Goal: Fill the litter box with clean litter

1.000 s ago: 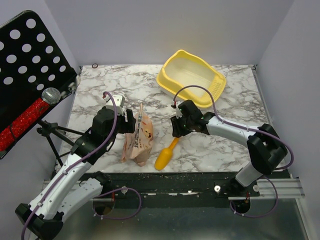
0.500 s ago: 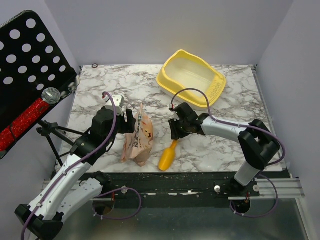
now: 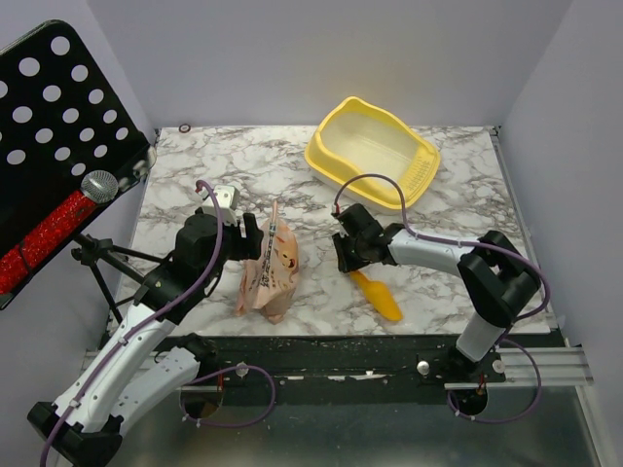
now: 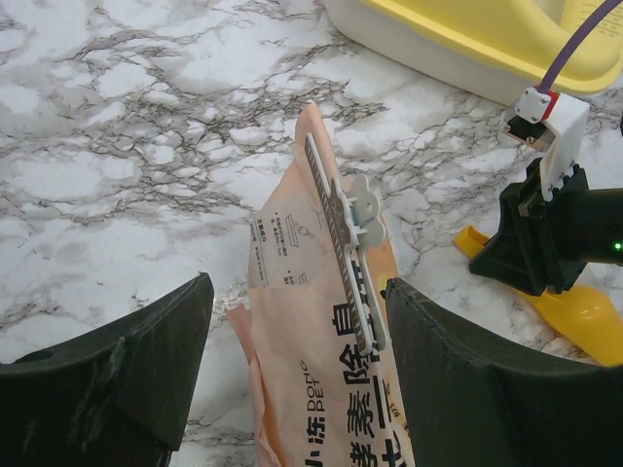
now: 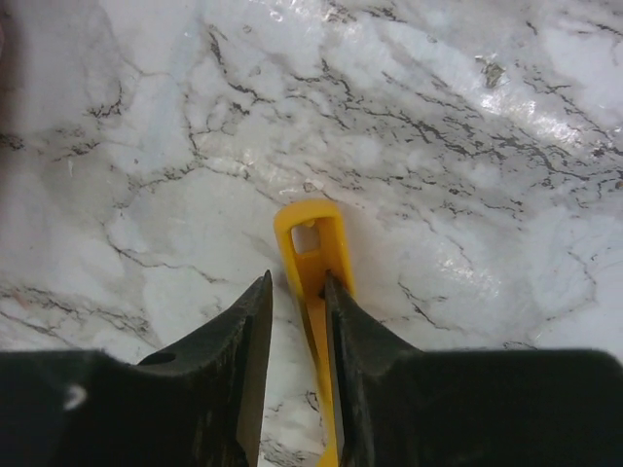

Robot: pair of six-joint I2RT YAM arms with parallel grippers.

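The pale-yellow litter box stands at the back of the marble table, and its inside looks bare. No loose litter shows. A tan printed paper bag, closed with a white clip, stands between the arms. My left gripper is open, with a jaw on each side of the bag's top and touching neither side. My right gripper is low over the table and closing on the handle of the small yellow-orange scoop. The scoop's bowl points to the front right.
A black perforated music stand with a microphone and a tripod stands off the table's left edge. The table's front edge runs just behind the arm bases. White walls close in the back and the sides.
The scoop swung from pointing front left to pointing front right, its handle staying at my right gripper. The left arm and the bag barely moved.
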